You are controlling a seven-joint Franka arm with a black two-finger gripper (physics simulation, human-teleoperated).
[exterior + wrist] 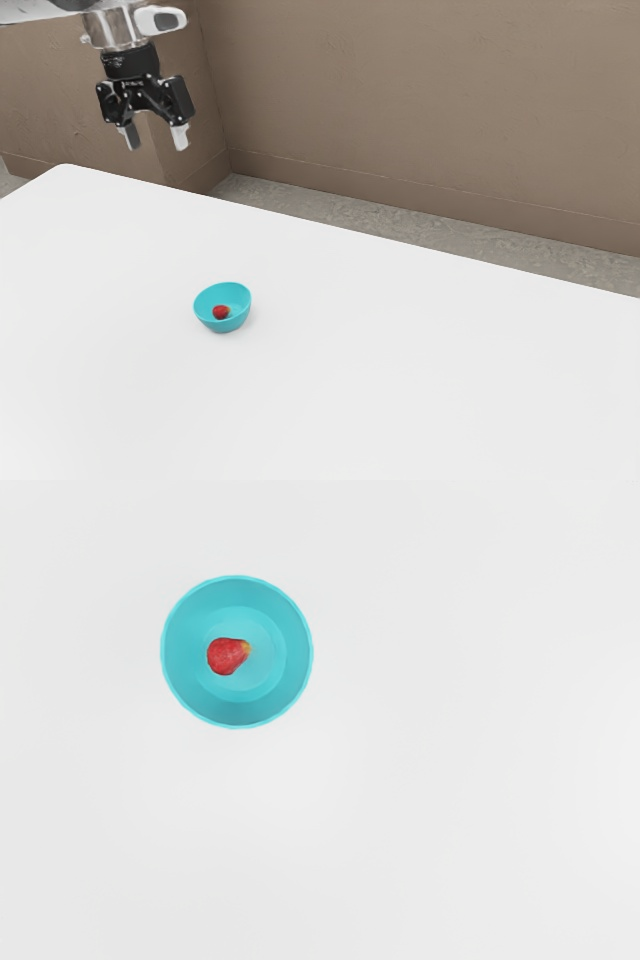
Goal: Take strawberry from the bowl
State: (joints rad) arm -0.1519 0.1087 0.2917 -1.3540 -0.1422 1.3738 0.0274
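Strawberry [226, 657] is lying in the blue bowl [289, 685], on the white table [400, 380]. Going by the exterior view, the gripper [157, 143] hangs up at roughly 11 o'clock from the bowl, fingers spread wide, well apart from it. Grey floor [400, 222], then brown wall [420, 100], way back past 12 o'clock.

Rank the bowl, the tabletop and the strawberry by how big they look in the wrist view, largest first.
1. Tabletop, spreading all around the bowl
2. Bowl
3. Strawberry, well within the bowl's rim
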